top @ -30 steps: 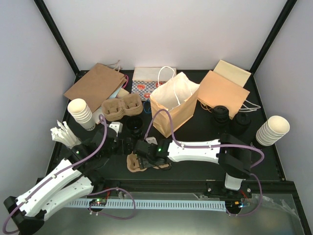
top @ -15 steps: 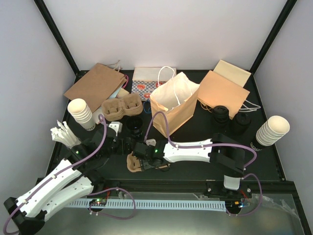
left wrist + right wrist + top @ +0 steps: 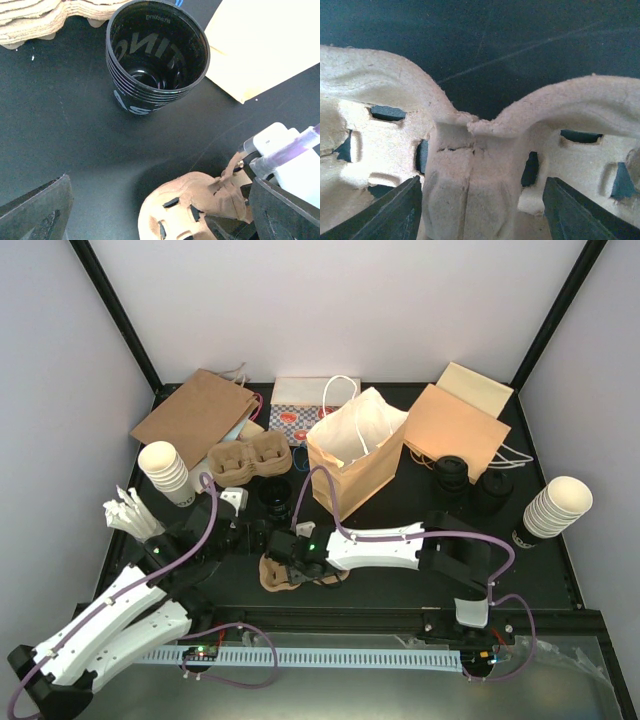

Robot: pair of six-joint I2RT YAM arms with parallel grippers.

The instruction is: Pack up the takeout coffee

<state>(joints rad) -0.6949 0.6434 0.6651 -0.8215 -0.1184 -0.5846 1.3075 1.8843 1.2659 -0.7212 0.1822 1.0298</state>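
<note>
Leaves stacked paper cups [image 3: 452, 471] far right beside tan paper bags [image 3: 455, 425], untouched. Straddles pulp carrier's [image 3: 530, 115] centre ridge with right gripper [image 3: 480, 210] spread (no contact yet); hangs left gripper [image 3: 160, 210] wide apart, empty. Looks like carrier-grab step: needs squeeze, then lift.

A nested stack of black cups [image 3: 157, 55], lidless and lettered in white, stood upright on the black tabletop [image 3: 65, 115]. Behind it lay stacked pulp carriers [image 3: 35, 20] and a pale paper bag [image 3: 270, 45]. Nearer, a brown pulp cup carrier [image 3: 192, 210] lay between the spread fingers of the right gripper. A white block [image 3: 300, 170] with a purple cable [image 3: 287, 150] sat at the carrier's right.
</note>
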